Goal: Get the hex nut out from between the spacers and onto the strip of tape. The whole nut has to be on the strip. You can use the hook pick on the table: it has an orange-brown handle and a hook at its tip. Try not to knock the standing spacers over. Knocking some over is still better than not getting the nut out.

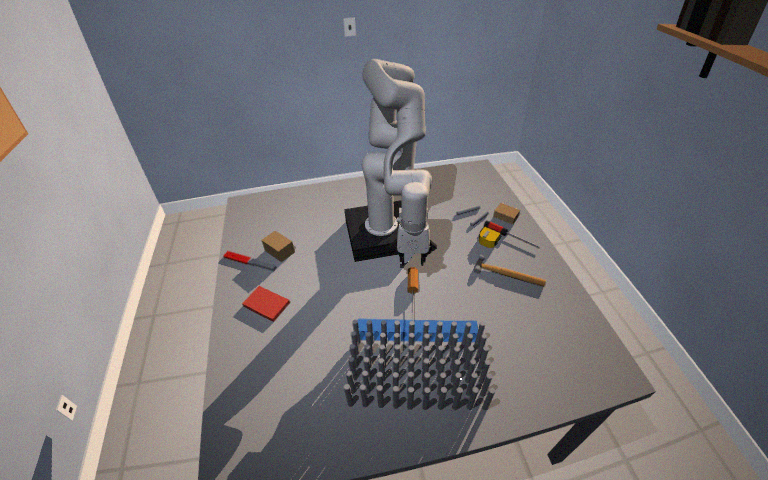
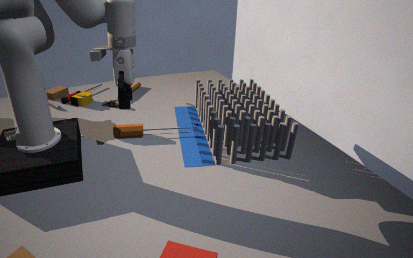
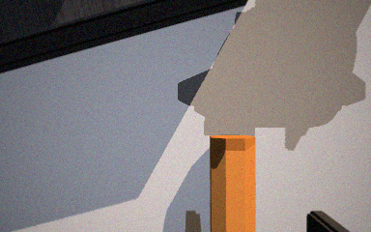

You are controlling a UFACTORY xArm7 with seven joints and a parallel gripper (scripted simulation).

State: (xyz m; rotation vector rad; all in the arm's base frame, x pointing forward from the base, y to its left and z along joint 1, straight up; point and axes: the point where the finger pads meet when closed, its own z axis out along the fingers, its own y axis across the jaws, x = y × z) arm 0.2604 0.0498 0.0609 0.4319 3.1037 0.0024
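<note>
The hook pick lies flat on the table, its orange-brown handle [image 2: 127, 130] toward the robot base and its thin shaft reaching onto the blue tape strip [image 2: 192, 137]. A small dark hex nut [image 2: 196, 123] lies on the strip beside the hook tip [image 2: 197, 128], just in front of the first row of grey spacers [image 2: 243, 118]. My gripper [image 2: 124, 101] is open and empty, raised above the table over the handle's rear end. In the wrist view the handle [image 3: 232, 184] lies below, between my fingertips. In the top view the handle [image 1: 413, 279] lies below the gripper [image 1: 413, 260].
The black robot base [image 2: 33, 153] stands at the left. A hammer [image 1: 510, 273], a yellow tape measure [image 1: 488, 236], a small box [image 1: 506, 212] and small tools lie to the right. A red plate [image 1: 265, 302], a brown box [image 1: 277, 244] and a red-handled tool [image 1: 239, 257] lie to the left.
</note>
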